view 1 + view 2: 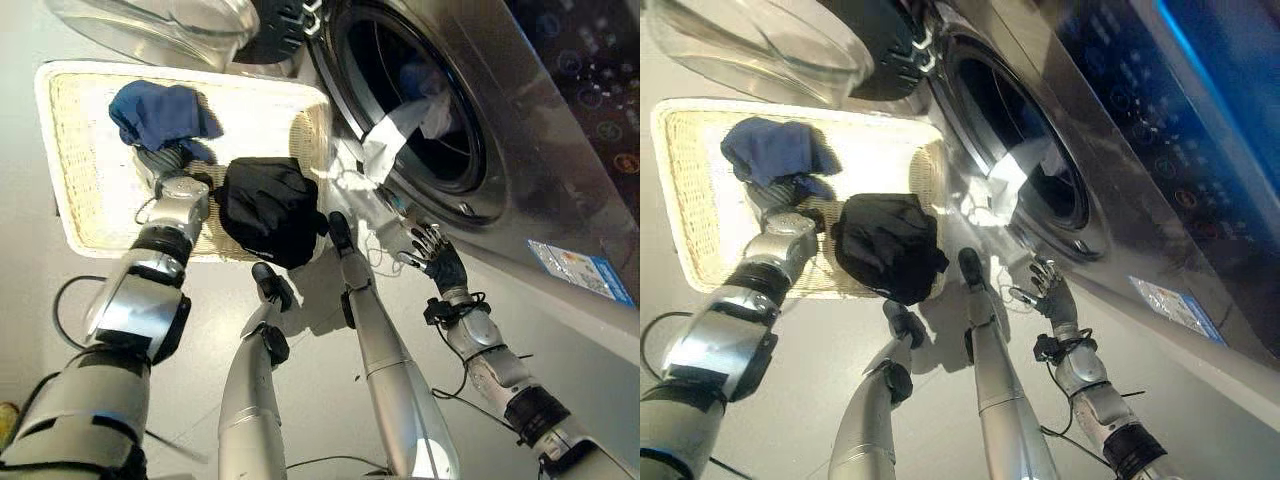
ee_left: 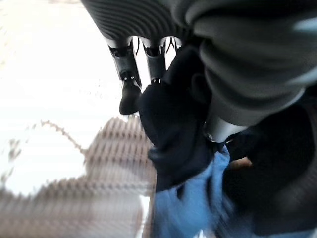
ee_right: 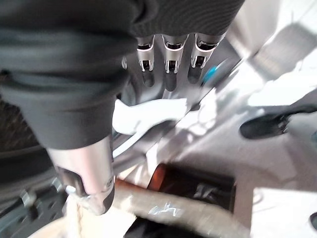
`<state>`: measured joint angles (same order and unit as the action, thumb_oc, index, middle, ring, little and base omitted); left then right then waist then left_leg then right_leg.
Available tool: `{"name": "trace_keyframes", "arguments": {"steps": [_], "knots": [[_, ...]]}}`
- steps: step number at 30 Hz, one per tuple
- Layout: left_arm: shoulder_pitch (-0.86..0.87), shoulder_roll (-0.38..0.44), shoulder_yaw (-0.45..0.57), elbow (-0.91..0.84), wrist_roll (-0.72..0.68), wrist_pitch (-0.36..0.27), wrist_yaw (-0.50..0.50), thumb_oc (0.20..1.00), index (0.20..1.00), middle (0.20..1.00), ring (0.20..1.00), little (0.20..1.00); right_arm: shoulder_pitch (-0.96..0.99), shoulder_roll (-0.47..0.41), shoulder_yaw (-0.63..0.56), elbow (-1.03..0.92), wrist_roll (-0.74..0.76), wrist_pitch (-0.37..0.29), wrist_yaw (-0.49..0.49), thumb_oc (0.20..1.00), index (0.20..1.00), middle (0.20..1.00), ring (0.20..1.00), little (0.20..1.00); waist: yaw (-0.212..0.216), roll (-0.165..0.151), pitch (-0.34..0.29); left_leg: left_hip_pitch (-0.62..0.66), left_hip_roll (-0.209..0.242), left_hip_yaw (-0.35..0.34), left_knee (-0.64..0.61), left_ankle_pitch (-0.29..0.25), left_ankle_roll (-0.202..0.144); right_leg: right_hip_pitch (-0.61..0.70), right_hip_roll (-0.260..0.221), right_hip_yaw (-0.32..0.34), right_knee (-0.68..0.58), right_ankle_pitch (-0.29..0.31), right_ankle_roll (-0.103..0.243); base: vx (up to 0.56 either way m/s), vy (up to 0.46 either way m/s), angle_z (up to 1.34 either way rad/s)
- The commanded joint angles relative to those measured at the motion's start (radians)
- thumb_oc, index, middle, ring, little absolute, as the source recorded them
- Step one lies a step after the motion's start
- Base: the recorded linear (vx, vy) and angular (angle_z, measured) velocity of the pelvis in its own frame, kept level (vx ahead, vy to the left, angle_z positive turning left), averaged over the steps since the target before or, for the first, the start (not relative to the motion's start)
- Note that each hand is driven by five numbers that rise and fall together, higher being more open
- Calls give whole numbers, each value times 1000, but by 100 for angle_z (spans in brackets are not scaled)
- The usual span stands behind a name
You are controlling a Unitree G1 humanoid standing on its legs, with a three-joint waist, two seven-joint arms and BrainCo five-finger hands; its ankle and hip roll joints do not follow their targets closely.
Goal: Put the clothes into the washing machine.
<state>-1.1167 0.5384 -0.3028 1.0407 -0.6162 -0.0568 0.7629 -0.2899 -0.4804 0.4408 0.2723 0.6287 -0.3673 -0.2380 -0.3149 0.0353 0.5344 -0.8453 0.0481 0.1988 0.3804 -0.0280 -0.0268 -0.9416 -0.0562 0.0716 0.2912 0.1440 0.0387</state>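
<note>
**Q:** How far along is the loading?

**A:** Partly. A white garment (image 1: 400, 130) is hanging over the lip of the washing machine (image 1: 520, 150) drum, half in and half out, and something blue is showing deeper inside. In the wicker basket (image 1: 70, 150) on the left, a blue garment (image 1: 160, 112) is lying at the far side and a black garment (image 1: 270, 208) is sitting on the near rim. Those two are waiting to be moved, by this reading.

**Q:** What are the hands doing?

**A:** The left hand (image 1: 170, 175) is reaching into the basket at the blue garment. The right hand (image 1: 432, 250) is hovering just below the drum opening, fingers spread and holding nothing.

**Q:** What is the left wrist view adding?

**A:** It is showing dark and blue cloth pressed against the hand's fingers (image 2: 128, 74), which are looking fairly straight; whether the thumb is pinching the cloth cannot be told. The right wrist view is confirming straight, empty fingers pointing toward the white garment.
</note>
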Motion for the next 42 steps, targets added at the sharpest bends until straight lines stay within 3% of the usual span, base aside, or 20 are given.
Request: {"name": "trace_keyframes", "arguments": {"steps": [1,2,3,4,5,10,13,14,18,19,22,23,28,30,42], "knots": [[74,41,72,-93,-56,-202,78,200,200,200,200,200,46,41,-21,-97,-51,-43,-11,1000,1000,1000,1000,1000,29,-40,-14,72,-91,11,-7,-61,-7,57,92,14,-3,-115,21,-51,-25,15],[76,40,73,-95,-55,-202,79,200,200,200,200,200,47,41,-21,-97,-52,-43,-11,1000,1000,1000,1000,1000,28,-40,-14,74,-91,10,-9,-61,-7,58,91,13,-4,-115,21,-170,-87,23],[121,27,99,-153,-44,-245,107,200,200,200,200,200,47,46,-33,-110,-75,-51,-17,1000,1000,1000,1000,1000,42,-39,-14,71,-98,12,-43,-15,-2,59,88,6,-17,-89,14,-77,-46,21],[143,22,101,-166,-37,-250,115,200,200,200,200,200,57,49,-31,-110,-84,-54,-18,1000,1000,1000,1000,1000,50,-35,-14,101,-97,-6,-48,-37,-7,89,93,1,-13,-117,16,-168,-92,25],[166,18,112,-197,-23,-257,129,200,200,200,200,200,55,49,-37,-117,-99,-61,-24,1000,1000,1000,1000,1000,55,-36,-14,93,-101,0,-73,1,-4,83,88,-3,-25,-90,12,-62,-42,19],[295,10,140,-279,62,-271,131,200,200,200,200,200,82,41,-54,-144,-186,-73,-17,1000,1000,1000,1000,1000,93,-27,-14,157,-104,-25,-151,36,-10,160,81,-39,-59,-97,10,-72,-50,19],[337,18,141,-312,106,-254,105,200,200,200,200,200,87,31,-61,-146,-220,-80,-13,1000,1000,1000,1000,1000,112,-23,-14,187,-102,-36,-183,50,-14,194,76,-57,-72,-102,11,-51,-52,14],[396,18,133,-357,168,-245,49,200,200,200,200,200,85,24,-68,-157,-247,-77,-2,1000,1000,1000,1000,1000,137,-18,-14,226,-99,-52,-214,62,-17,237,66,-79,-86,-108,13,-46,-63,20],[445,14,119,-397,229,-235,-40,200,200,200,200,200,74,16,-70,-165,-284,-71,9,1000,1000,1000,1000,1000,161,-13,-14,254,-98,-67,-243,75,-18,270,58,-102,-99,-111,15,-41,-63,19],[479,7,95,-430,290,-229,-113,200,200,200,200,200,53,8,-69,-173,-288,-52,37,1000,1000,1000,1000,1000,181,-8,-14,273,-98,-78,-261,84,-19,294,51,-119,-106,-112,17,-36,-55,11],[511,16,54,-472,367,-214,-181,200,200,200,200,200,25,-5,-66,-182,-299,-35,73,1000,1000,1000,1000,1000,198,-1,-14,286,-99,-87,-277,94,-19,312,45,-135,-111,-112,18,-41,-49,20],[530,35,13,-531,426,-176,-216,200,200,200,200,200,-8,-23,-54,-199,-300,-2,99,1000,1000,1000,1000,1000,212,4,-14,295,-100,-94,-290,103,-19,325,41,-148,-115,-111,20,-49,-54,26],[542,83,-67,-633,541,-118,-279,200,200,200,200,200,-72,-52,-21,-229,-301,41,150,1000,1000,1000,1000,1000,232,11,-14,318,-100,-105,-321,118,-21,351,35,-168,-122,-113,22,-23,-35,12],[531,102,-116,-702,615,-109,-346,200,200,200,200,200,-135,-64,17,-233,-288,108,186,1000,1000,1000,1000,1000,247,16,-14,337,-101,-107,-334,123,-20,371,30,-183,-125,-115,25,-24,-41,13],[507,154,-227,-843,719,-92,-503,200,200,200,200,200,-203,-94,84,-256,-126,260,293,1000,1000,1000,1000,1000,270,8,-14,372,-101,-109,-317,116,-16,417,13,-219,-118,-114,36,-1,-24,7]]}}
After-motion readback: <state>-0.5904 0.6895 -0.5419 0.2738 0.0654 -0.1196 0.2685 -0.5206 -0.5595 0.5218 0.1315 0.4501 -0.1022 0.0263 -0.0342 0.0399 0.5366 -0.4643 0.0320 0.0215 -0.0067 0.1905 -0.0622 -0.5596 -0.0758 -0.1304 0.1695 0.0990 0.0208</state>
